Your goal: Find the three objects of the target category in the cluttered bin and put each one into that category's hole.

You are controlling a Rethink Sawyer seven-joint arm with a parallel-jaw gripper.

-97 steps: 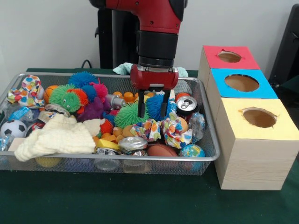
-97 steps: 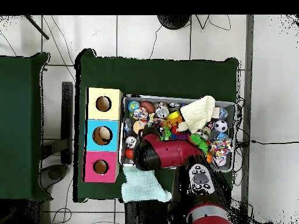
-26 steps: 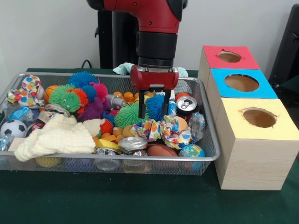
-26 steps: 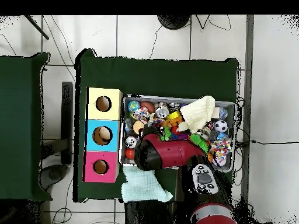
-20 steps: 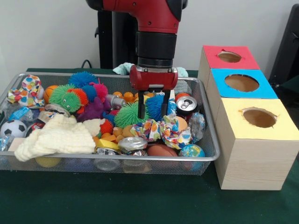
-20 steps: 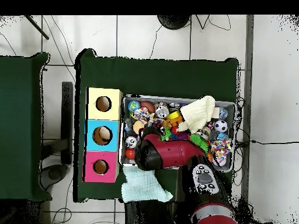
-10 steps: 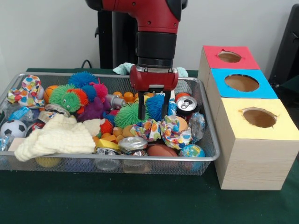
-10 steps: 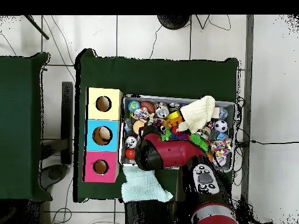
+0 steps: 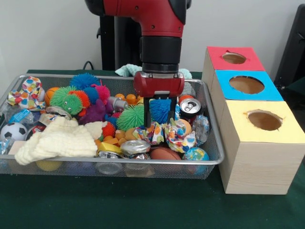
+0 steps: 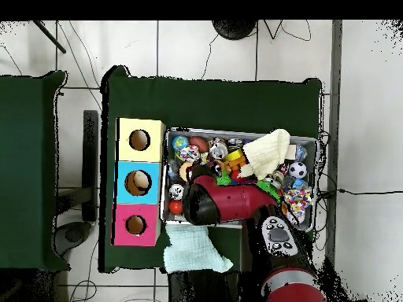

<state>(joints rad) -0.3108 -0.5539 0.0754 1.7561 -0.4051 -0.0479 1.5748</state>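
A wire mesh bin (image 9: 143, 162) holds several toys, balls, cans and cloths. My gripper (image 9: 159, 114) reaches down into its right-middle part and is shut on a blue spiky ball (image 9: 160, 108), which fills the gap between the fingers. A green spiky ball (image 9: 129, 117) lies just left of it, and a soda can (image 9: 190, 106) just right. Three boxes with holes stand to the right: red (image 9: 233, 57), blue (image 9: 246, 84), yellow (image 9: 264, 120). In the overhead view the red arm (image 10: 228, 200) hides the gripper, and the boxes (image 10: 138, 182) sit left of the bin (image 10: 236, 131).
A cream knitted cloth (image 9: 59, 138) covers the bin's front left. Colourful fabric scrunchies (image 9: 178, 134), crushed cans (image 9: 135, 147), a soccer ball (image 9: 13, 130) and more spiky balls (image 9: 71, 98) crowd the bin. A pale teal cloth (image 10: 193, 248) lies on the table beside the bin.
The gripper has shifted slightly to the right and its fingers have closed in on the blue spiky ball, which stood loosely between them before.
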